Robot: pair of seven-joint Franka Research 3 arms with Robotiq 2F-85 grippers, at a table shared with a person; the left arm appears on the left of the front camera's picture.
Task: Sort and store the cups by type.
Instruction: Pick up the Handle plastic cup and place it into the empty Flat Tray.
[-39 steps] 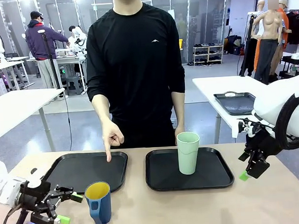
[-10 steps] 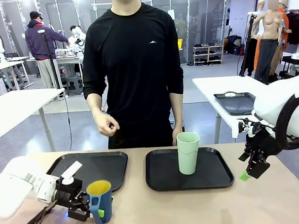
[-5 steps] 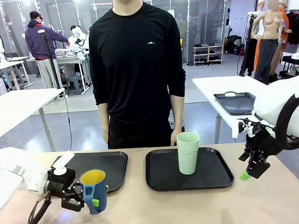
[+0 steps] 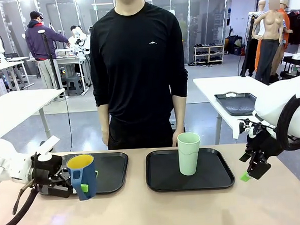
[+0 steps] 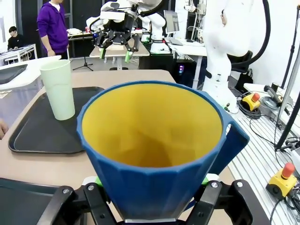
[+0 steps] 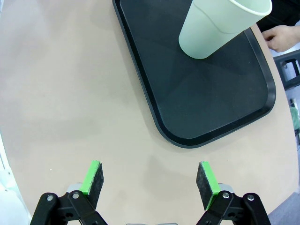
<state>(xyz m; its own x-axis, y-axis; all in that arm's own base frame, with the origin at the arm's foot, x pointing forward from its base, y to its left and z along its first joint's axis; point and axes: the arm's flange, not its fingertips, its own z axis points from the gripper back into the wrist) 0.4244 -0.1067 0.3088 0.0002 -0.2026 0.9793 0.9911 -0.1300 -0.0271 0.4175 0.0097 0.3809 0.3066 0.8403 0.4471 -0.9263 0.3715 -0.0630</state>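
Left arm, white, enters from the left edge of the table (image 4: 146,214). Left gripper (image 4: 77,184) — fingers clamped on the dark blue mug (image 4: 83,175), one green pad (image 4: 85,188) visible low on the mug's near side. The mug is upright, yellow inside, held clear of the tabletop at the near edge of the left black tray (image 4: 105,169). In the left wrist view the mug (image 5: 154,150) fills the foreground between the black finger links, its handle (image 5: 232,140) to the picture's right, green pad tips just showing at either side of its lower body.

Left black tray: flat on the table, nothing standing on its bare part.

Person (image 4: 137,67): black long-sleeved top, standing at the far side of the table behind the gap between the trays, arms down, one hand (image 4: 176,139) near the tumbler's rim.

Right black tray (image 4: 215,177): just beside the left tray, holding the pale mint-green tumbler (image 4: 188,153), upright, towards the tray's far middle. In the right wrist view the tumbler (image 6: 220,26) stands on the tray (image 6: 201,103) at the picture's top.

Right gripper (image 4: 251,171) — hanging above the table's right edge, well apart from the right tray; in its own view the fingers (image 6: 93,180) stand spread wide over bare tabletop, holding nothing.
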